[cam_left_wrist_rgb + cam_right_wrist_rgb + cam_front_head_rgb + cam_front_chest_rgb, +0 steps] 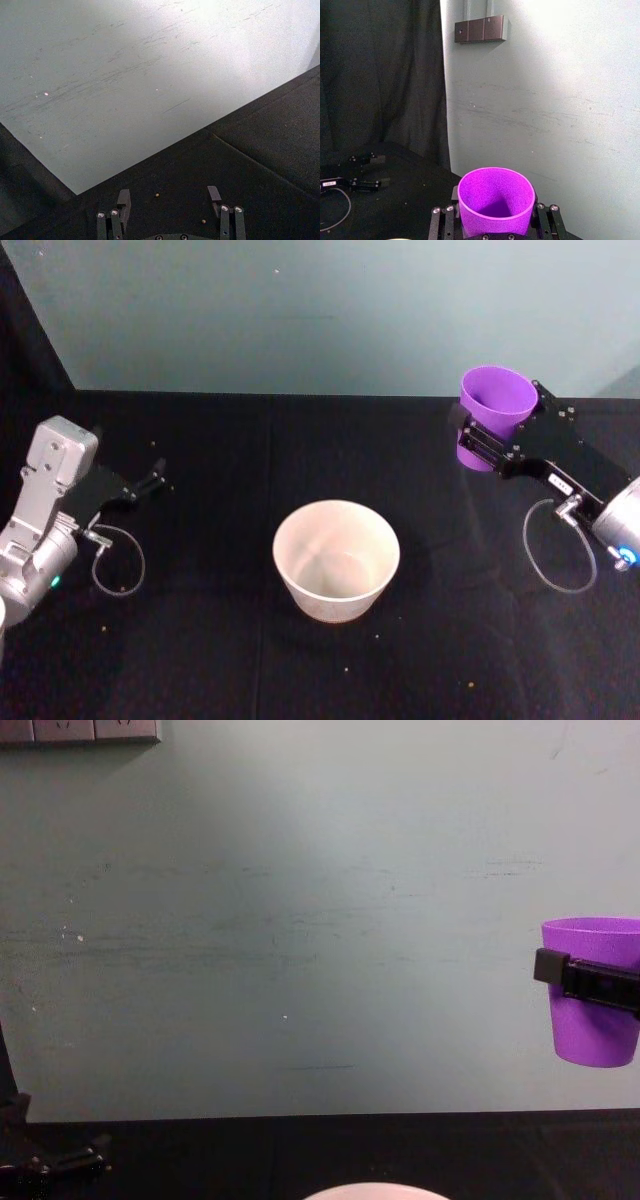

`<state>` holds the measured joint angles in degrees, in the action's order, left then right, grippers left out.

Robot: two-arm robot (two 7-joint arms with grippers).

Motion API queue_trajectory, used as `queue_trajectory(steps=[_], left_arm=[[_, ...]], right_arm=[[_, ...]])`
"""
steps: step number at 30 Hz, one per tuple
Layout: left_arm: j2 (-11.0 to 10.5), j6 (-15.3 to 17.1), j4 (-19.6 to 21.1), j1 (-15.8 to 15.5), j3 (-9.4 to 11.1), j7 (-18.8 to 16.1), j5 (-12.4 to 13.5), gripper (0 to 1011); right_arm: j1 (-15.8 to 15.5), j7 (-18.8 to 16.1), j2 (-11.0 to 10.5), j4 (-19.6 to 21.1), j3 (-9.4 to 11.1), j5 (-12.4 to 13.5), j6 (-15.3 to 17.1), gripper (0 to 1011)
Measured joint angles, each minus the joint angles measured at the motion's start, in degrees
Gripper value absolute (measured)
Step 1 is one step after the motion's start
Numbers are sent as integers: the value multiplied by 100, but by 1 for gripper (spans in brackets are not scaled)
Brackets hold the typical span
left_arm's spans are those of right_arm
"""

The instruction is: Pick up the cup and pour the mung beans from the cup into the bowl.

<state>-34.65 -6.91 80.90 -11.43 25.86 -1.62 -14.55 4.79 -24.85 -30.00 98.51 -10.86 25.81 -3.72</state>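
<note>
My right gripper (487,430) is shut on the purple cup (497,398), holding it upright in the air over the table's far right. In the chest view the cup (592,1020) hangs well above the table, with a black finger (572,975) across its side. The right wrist view looks down into the cup (495,197); the part of its inside that I see is plain purple, so the mung beans are hidden. The pale bowl (336,508) stands at the table's middle, nearer me and to the left of the cup. My left gripper (155,478) rests open at the far left.
Black cloth covers the table, which ends at a pale green wall behind. A few tiny tan grains (347,671) lie on the cloth in front of the bowl, and others (157,194) lie near the left gripper's fingertips. Cable loops hang beside both wrists.
</note>
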Motion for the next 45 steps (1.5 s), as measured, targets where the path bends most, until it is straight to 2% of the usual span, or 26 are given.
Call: queue_trajectory(steps=[45], left_arm=[[0, 0, 0, 0, 0, 0, 0, 1000]], right_arm=[[0, 0, 0, 0, 0, 0, 0, 750]])
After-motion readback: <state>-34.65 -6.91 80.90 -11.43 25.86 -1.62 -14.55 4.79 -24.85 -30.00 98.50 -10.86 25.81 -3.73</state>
